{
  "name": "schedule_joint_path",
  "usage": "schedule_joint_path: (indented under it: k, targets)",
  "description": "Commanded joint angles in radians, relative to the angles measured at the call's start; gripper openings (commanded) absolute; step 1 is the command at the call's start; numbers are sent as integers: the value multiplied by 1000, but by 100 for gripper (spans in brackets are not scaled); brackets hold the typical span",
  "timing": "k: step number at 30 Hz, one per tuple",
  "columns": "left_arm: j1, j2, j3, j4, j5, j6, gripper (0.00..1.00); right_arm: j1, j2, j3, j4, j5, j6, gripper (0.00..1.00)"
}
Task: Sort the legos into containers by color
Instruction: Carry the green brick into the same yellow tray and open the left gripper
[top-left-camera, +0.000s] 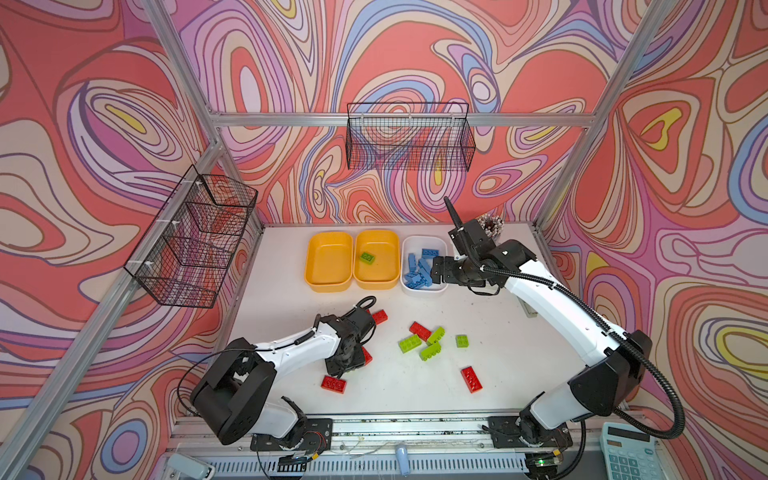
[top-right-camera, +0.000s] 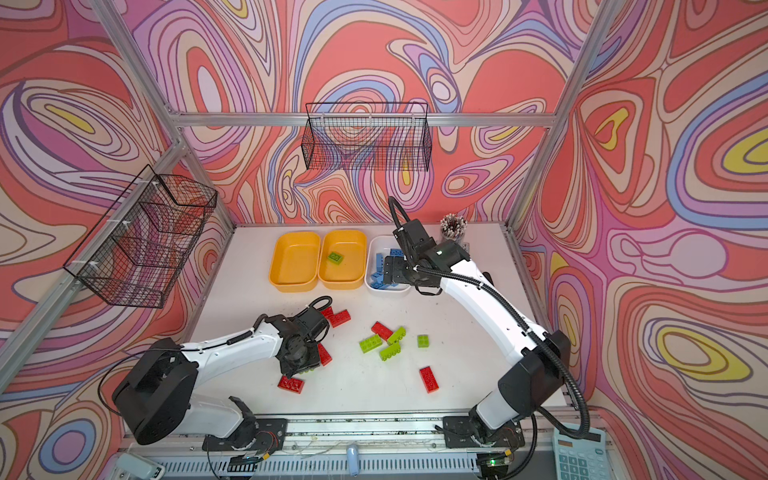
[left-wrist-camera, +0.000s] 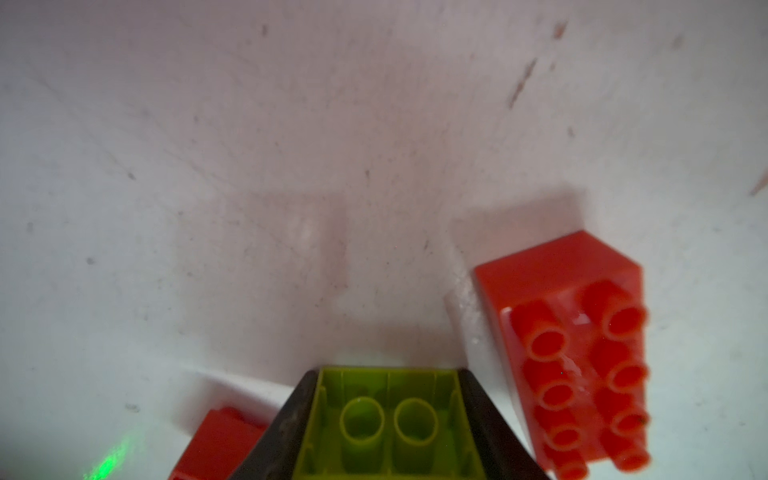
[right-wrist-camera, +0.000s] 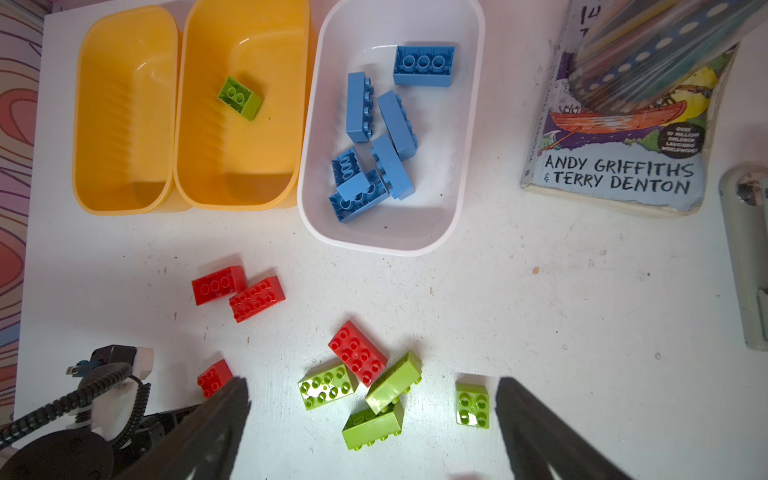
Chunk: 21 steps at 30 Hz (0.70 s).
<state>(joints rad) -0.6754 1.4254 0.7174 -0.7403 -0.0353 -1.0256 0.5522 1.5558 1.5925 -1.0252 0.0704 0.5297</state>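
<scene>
The left gripper (left-wrist-camera: 388, 376) squeezes a green lego (left-wrist-camera: 388, 432), with red legos (left-wrist-camera: 573, 345) right beside it. The right gripper (right-wrist-camera: 372, 388) hangs wide open near the white tub (right-wrist-camera: 473, 124) of blue legos (right-wrist-camera: 382, 137). Blue looks done. Reds and most greens are left.

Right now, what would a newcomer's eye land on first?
The swirling pink-and-red walls all around, then the white tub at the back of the table, piled with blue bricks. Nearer the front, red bricks and lime bricks lie scattered, and the left jaws grip a lime brick.

Glossy plastic legos (right-wrist-camera: 357, 359) lie on scuffed matt table (right-wrist-camera: 540, 311).
</scene>
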Motion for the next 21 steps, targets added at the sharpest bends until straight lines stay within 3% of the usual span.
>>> schedule_joint_path:
  k: [1, 6, 12, 21]
  targets:
    - [-3, -7, 54, -104, -69, 25, 38, 2, -10, 12, 15, 17, 15, 98]
    - [24, 15, 225, -218, -124, 114, 38, 4, 30, 47, 19, 21, 17, 98]
    - [129, 134, 494, -273, -132, 265, 38, 2, 59, 59, 31, 38, 36, 98]
    - [251, 497, 971, -294, -63, 417, 38, -4, 109, 122, 19, 91, 51, 98]
